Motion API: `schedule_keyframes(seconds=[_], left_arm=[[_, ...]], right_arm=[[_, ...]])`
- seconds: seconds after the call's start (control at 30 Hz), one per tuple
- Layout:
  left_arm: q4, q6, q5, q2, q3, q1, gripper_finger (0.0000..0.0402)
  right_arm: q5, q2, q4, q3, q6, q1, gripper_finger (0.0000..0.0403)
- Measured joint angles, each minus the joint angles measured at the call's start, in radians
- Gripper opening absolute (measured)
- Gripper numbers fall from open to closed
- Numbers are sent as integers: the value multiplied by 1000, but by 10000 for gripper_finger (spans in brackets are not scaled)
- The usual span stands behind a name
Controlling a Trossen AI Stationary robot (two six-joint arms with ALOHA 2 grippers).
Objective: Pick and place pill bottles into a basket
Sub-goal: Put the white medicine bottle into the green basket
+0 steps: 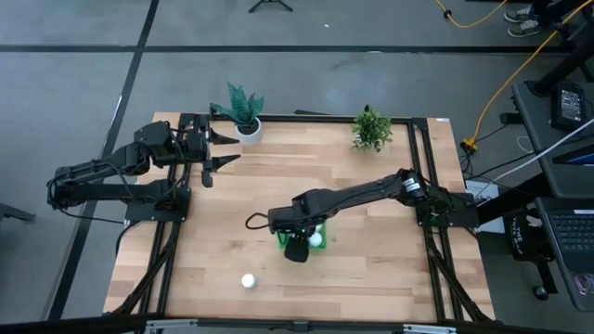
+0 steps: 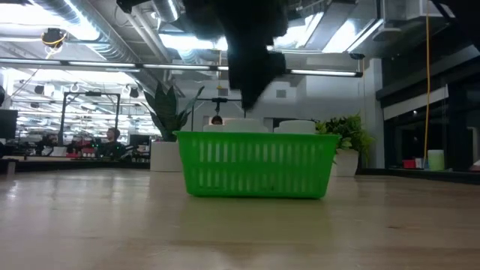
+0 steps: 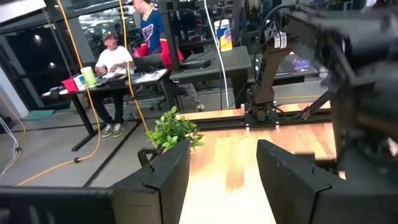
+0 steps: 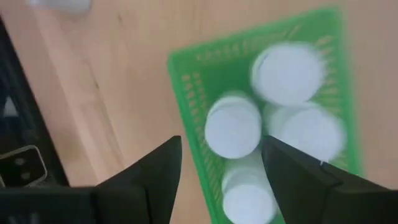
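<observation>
The green basket [image 2: 255, 165] stands on the table near its middle and also shows in the high view [image 1: 320, 243]. Several white pill bottles [image 4: 233, 127] stand upright inside it, and their caps [image 2: 296, 126] show above its rim. One more bottle [image 1: 248, 280] stands alone on the table near the front edge. My right gripper [image 4: 221, 171] hovers just above the basket, open and pointing down, touching nothing; it also shows in the high view [image 1: 297, 247]. My left gripper [image 1: 227, 148] waits open and empty at the far left, by a potted plant.
A potted plant in a white pot [image 1: 245, 113] stands at the far left, close to my left gripper. A second plant [image 1: 371, 128] stands at the far right. People sit at a desk [image 3: 115, 59] beyond the table.
</observation>
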Motion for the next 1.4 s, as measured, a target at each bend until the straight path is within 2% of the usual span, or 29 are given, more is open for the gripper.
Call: schedule_keyframes(seconds=[0.2,0.3,0.4,0.47,0.67,0.83,0.9,1.0,1.07,1.3,1.4], left_arm=[[0,16,0,0,0,0,180],[-1,49,-4,-3,0,0,180],[0,100,-45,-8,0,0,180],[1,114,-83,-15,0,0,180],[-16,108,-114,-33,0,0,180],[-77,81,-85,-61,0,0,180],[-115,69,-53,-76,0,-2,180],[-132,8,10,-94,0,-32,180],[-138,-21,40,-107,0,-62,180],[-133,36,68,-109,0,-183,180],[-177,22,68,-81,29,-231,180]], right_arm=[[193,0,-178,202,-9,6,223],[243,-1,-161,283,-84,22,223],[220,-21,11,265,-232,51,223],[220,-21,39,262,-295,65,223],[227,-21,114,261,-411,64,223],[290,-23,169,262,-400,72,223],[383,-32,164,262,-398,79,222],[586,-78,143,263,-414,99,215],[660,-120,125,265,-414,108,210],[670,-299,-43,266,-359,110,201],[668,-382,-56,249,-366,112,201]])
